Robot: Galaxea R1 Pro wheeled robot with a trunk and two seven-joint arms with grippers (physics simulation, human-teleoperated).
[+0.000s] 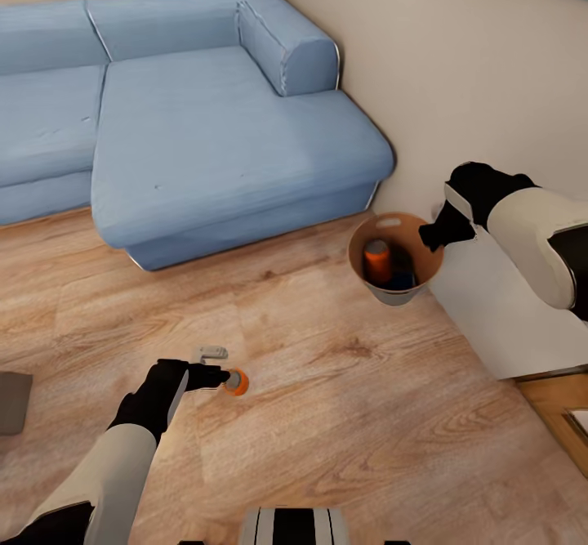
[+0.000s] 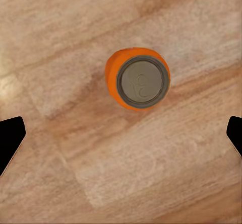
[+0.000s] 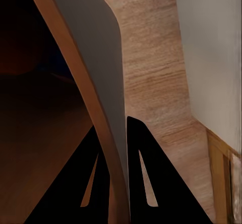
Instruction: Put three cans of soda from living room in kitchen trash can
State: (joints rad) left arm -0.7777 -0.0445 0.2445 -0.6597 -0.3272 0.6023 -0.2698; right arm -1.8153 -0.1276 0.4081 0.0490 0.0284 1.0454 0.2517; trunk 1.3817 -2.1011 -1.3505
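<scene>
Left gripper (image 2: 121, 138), fingers spread, hovers above an upright orange soda can (image 2: 137, 78); a clipped rim could topple it. Right gripper (image 3: 117, 133) pinches the trash can (image 1: 395, 257) wall.

Floor (image 1: 343, 414): wood planks, visible grain, light satin sheen. Sofa (image 1: 212, 136): blue woven cloth, matt, with slight creasing. Orange can (image 2: 137, 79): smooth painted body, dull grey metal top with a stamped tab. Trash can (image 1: 394, 293): smooth grey outer wall, wood-coloured matt inner face. Wall (image 1: 457, 79): plain matt beige. Left end effector (image 1: 214, 377) and right end effector (image 1: 437, 234): matt black.
</scene>
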